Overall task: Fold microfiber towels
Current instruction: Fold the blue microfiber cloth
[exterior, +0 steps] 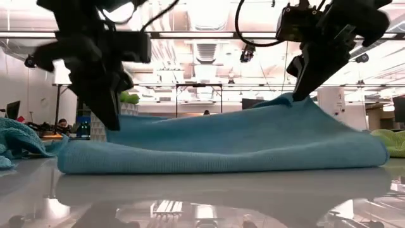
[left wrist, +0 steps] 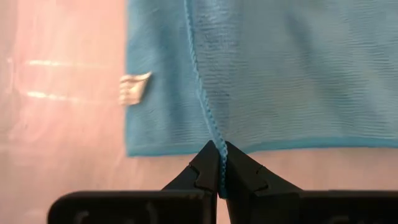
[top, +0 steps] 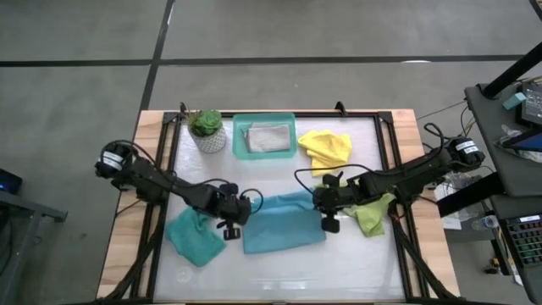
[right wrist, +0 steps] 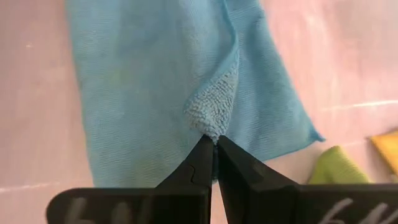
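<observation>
Left hand [top: 235,213] is pinched shut on the near-left edge of the spread blue towel [top: 284,222]; its wrist view shows the hem running straight up into the closed fingertips [left wrist: 208,174], so I have the top layer's border and not a bunch of cloth; right hand [top: 327,203] is likewise clamped on the same towel at its right side, where a small tuft of pile is gathered between the fingers [right wrist: 202,165]; from the low view the cloth rises to a peak under that hand and lies flat elsewhere, which I read as the edge being lifted clear of the worktop [top: 279,275] so it can be carried over; I hold two points on opposite sides so the edge stays taut and level and the fold comes out square rather than skewed; the towel already looks doubled, a long rectangle at the middle of the worktop, so I judge this to be the second fold.

Second blue towel [top: 195,237] sits crumpled just left of the left hand, out of the fold's path; lime towel [top: 373,216] lies bunched under the right arm, yellow towel [top: 326,148] rumpled behind it; grey towel [top: 268,137] rests folded in the tray [top: 240,144] beside the plant [top: 206,129], which I take as the place for finished ones.
</observation>
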Available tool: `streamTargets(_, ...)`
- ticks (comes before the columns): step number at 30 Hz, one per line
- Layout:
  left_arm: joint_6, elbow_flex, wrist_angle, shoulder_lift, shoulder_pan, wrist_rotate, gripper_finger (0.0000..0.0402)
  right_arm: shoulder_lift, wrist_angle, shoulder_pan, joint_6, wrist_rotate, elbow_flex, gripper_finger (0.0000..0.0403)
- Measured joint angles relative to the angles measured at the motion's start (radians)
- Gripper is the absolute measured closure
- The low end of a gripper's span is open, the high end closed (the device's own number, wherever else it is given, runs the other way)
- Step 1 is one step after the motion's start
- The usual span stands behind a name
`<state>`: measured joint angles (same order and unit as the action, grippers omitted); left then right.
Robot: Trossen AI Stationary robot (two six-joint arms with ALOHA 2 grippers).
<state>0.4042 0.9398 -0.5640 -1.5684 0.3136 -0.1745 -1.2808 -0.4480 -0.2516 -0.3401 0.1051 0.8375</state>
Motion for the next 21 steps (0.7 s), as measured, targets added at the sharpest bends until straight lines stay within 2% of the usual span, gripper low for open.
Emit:
streamTargets(5, 0.000, -0.043, 0.012, 0.000, -0.032, -0.010, 0.0402, 0.000, 0.001, 0.018, 0.015, 0.052, -0.001, 0.0394)
streamTargets(15, -0.003, -0.079, 0.028, 0.000, -0.033, -0.082, 0.0402, 0.000, 0.007, 0.093, 0.091, 0.056, -0.014, 0.0394)
streamTargets(21, -0.060, -0.080, 0.064, 0.000, -0.033, -0.137, 0.0402, 0.000, 0.006, 0.129, 0.135, 0.055, -0.020, 0.0394)
